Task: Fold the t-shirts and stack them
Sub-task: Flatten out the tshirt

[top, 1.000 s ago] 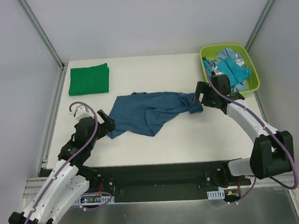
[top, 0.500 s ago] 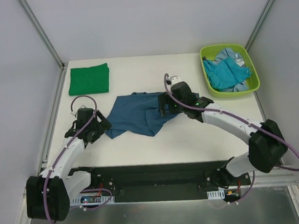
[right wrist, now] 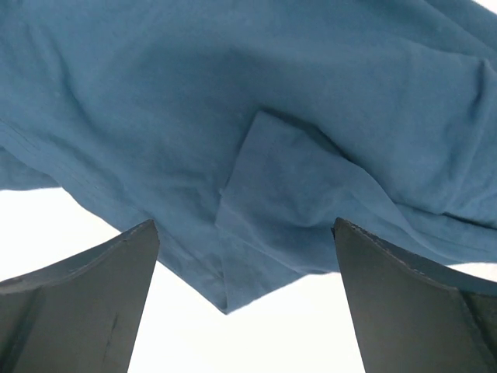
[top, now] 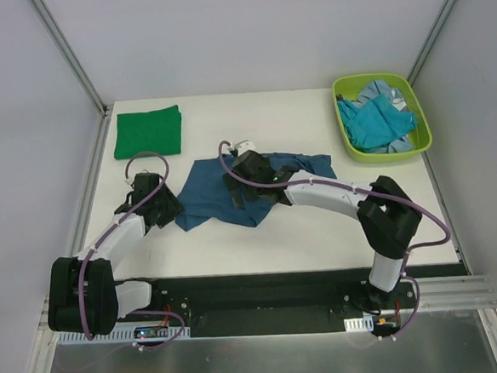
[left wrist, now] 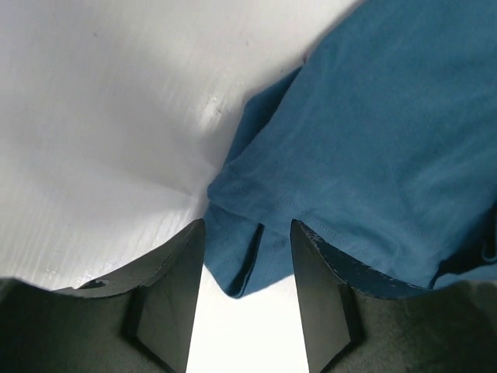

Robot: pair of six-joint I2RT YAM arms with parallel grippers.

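Leftward from the bin side, the right gripper [top: 234, 190] has crossed to mid-shirt. On the white table [top: 320, 233] the dark teal-blue t-shirt [top: 208, 193] lies rumpled at the centre. A folded green t-shirt [top: 148, 132] sits far-left, and turquoise tees [top: 379, 122] fill the lime bin [top: 426, 144]. Right jaws gape wide over the cloth. The left gripper [top: 170, 212] straddles the shirt's left corner, jaws apart.

You had a plain dark teal-blue t-shirt [top: 219, 193] on the white table [top: 320, 228], and a plain bright green t-shirt [top: 147, 132] at the far left. In the lime-green bin [top: 424, 128], one tee [top: 379, 123] was turquoise and another [top: 379, 87] pale blue. The left arm [top: 116, 238] and right arm [top: 330, 194] were white with black joints and purple cables.
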